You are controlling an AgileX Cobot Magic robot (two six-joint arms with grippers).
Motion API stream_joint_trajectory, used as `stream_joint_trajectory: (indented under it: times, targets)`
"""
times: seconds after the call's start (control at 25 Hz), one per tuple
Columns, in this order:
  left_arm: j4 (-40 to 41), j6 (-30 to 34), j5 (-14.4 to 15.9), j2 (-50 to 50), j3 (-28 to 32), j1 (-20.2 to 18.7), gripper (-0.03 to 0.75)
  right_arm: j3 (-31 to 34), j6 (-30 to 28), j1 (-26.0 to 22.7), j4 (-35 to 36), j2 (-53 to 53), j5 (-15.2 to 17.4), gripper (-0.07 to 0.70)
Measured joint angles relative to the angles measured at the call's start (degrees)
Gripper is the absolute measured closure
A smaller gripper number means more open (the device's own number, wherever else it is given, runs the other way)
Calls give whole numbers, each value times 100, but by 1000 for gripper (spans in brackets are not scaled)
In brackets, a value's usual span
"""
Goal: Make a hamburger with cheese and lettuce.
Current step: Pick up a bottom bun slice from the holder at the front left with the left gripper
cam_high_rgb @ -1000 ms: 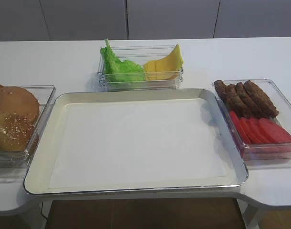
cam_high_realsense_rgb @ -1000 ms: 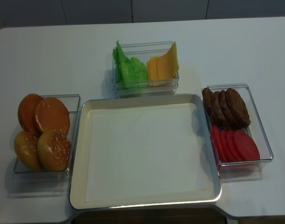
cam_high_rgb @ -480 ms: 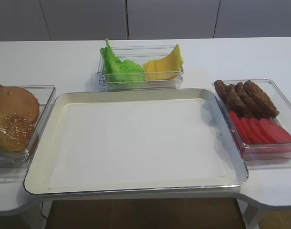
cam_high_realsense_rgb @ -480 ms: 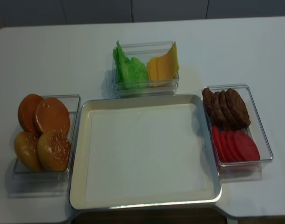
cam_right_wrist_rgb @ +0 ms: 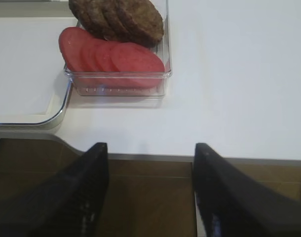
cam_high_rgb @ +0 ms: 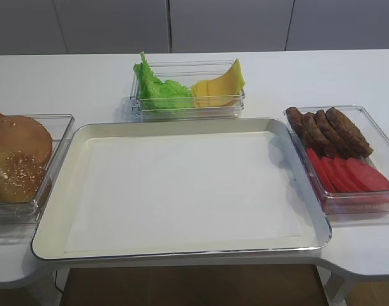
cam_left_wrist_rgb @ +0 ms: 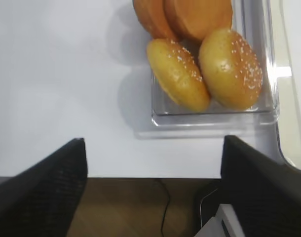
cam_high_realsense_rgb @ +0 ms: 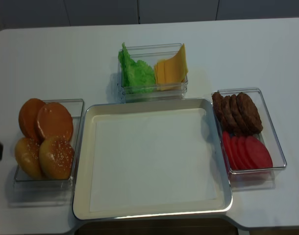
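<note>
Left gripper (cam_left_wrist_rgb: pixel 153 197) jaws wide apart, empty, above tabletop's left edge, aimed at bun halves (cam_left_wrist_rgb: pixel 205 69) for first layer. Right gripper (cam_right_wrist_rgb: pixel 150 197) apart, empty, near right edge. Cheese (cam_high_realsense_rgb: pixel 171 68) and lettuce (cam_high_realsense_rgb: pixel 137 73) binned at far edge. Tray (cam_high_realsense_rgb: pixel 83 161) awaits assembly.

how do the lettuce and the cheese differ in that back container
The lettuce is bright green, ruffled and crinkly in a loose bunch; the cheese is pale yellow-orange, in thin, flat, smooth slices. The lettuce fills the left part of the clear container, the cheese the right part. The cheese ends in a pointed corner standing above the rim; the lettuce has a ragged top. Both lean in the same container, untouched.
</note>
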Motion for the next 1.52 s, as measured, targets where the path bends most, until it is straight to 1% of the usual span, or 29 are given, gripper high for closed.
stream_joint_trajectory:
  times: [0.12, 0.32, 0.44, 0.52, 0.68, 0.76, 1.0, 1.12, 1.24, 1.52]
  targets:
    - [0, 77, -11, 661, -583, 127, 121, 0, 0, 0, 0, 0, 0, 200]
    - [-357, 356, -22, 1665, -1553, 364, 142, 0, 0, 0, 0, 0, 0, 200]
    - [-705, 564, -34, 2160, -1922, 625, 143, 0, 0, 0, 0, 0, 0, 202]
    - [-973, 711, -34, 2451, -2078, 872, 143, 0, 0, 0, 0, 0, 0, 202]
    - [-1659, 1021, -56, 3002, -2188, 1371, 151, 0, -39, 0, 0, 0, 0, 202]
    - [-1887, 1159, -56, 3273, -2188, 1532, 153, 0, -39, 0, 0, 0, 0, 202]
    - [-2055, 1454, -91, 3851, -2188, 1698, 155, 0, -39, 0, 0, 0, 0, 202]
    - [-2080, 1539, -116, 4069, -2223, 1834, 167, 0, -39, 0, 0, 0, 0, 201]
    - [-2291, 1672, -128, 4194, -2237, 1967, 180, 0, -39, 0, 0, 0, 0, 202]
    - [-2513, 1860, -153, 4455, -2260, 2009, 197, 0, -39, 0, 0, 0, 0, 201]
